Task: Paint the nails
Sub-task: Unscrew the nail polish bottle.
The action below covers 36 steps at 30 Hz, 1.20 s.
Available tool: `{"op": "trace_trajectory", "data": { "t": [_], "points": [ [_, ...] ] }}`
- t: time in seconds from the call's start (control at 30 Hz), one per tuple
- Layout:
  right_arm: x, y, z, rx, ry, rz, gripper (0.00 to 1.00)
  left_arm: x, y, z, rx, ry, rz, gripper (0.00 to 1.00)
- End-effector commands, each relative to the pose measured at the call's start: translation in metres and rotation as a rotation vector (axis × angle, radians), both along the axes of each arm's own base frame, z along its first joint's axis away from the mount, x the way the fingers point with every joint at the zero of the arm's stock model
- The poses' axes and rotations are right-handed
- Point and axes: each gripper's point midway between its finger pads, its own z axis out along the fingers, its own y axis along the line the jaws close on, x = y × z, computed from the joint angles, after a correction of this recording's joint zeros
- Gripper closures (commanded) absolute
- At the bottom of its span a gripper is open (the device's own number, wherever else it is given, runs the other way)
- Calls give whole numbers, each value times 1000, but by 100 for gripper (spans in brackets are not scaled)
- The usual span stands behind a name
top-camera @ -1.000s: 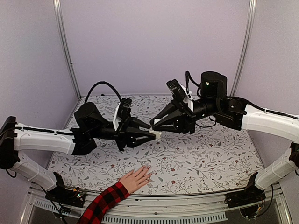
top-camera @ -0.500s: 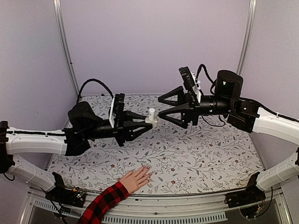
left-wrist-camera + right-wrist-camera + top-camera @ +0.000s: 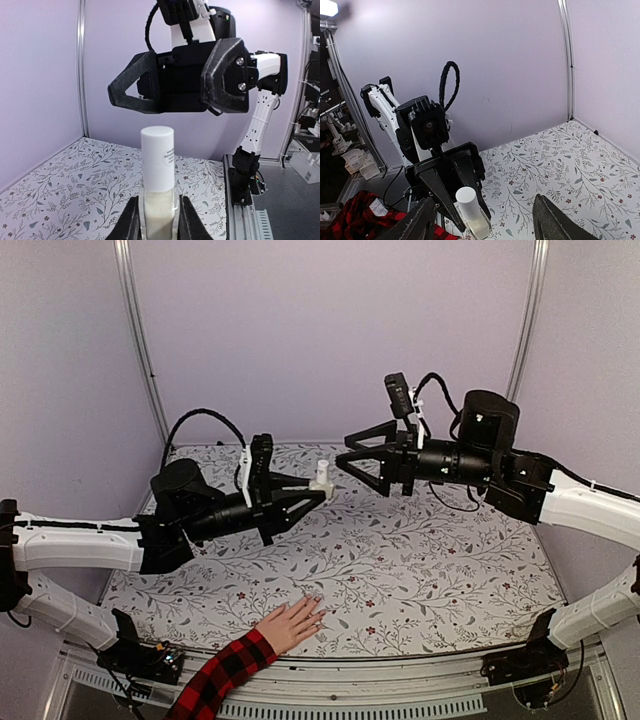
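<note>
My left gripper (image 3: 318, 487) is shut on a small clear bottle (image 3: 321, 476) with a white cap and holds it upright, high above the table. In the left wrist view the bottle (image 3: 157, 170) stands between my fingers (image 3: 131, 220), with pale liquid inside. My right gripper (image 3: 342, 452) is open wide, just right of the cap and slightly above it, not touching. In the right wrist view the bottle (image 3: 470, 210) sits low between my spread fingers (image 3: 555, 222). A light-skinned hand (image 3: 290, 624) in a red-and-black plaid sleeve (image 3: 225, 676) lies flat at the near edge. Its nails (image 3: 318, 602) are tiny and pale.
The table has a floral patterned cover (image 3: 440, 570). Purple walls and metal corner posts (image 3: 140, 340) enclose the back and sides. The plaid sleeve also shows at the lower left of the right wrist view (image 3: 355, 215).
My left gripper has moved the bottle slightly back. My right gripper has drawn away from the bottle, risen and opened wide. The hand has not moved.
</note>
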Motion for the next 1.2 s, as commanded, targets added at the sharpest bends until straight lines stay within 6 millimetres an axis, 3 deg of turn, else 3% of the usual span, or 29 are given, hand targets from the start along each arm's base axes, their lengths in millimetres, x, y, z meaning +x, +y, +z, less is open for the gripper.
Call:
{"op": "trace_trajectory", "data": {
  "t": [0.0, 0.27, 0.67, 1.17],
  "points": [
    [25, 6, -13, -23, 87, -92, 32, 21, 0, -9, 34, 33, 111, 100],
    [34, 17, -25, -70, 136, -99, 37, 37, 1, -20, 63, 68, 187, 100],
    [42, 35, -51, -141, 203, -99, 49, 42, -2, -23, 75, 73, 201, 100],
    [36, 49, -55, -156, 224, -32, 94, 46, 1, -25, 78, 74, 234, 100]
  ]
}}
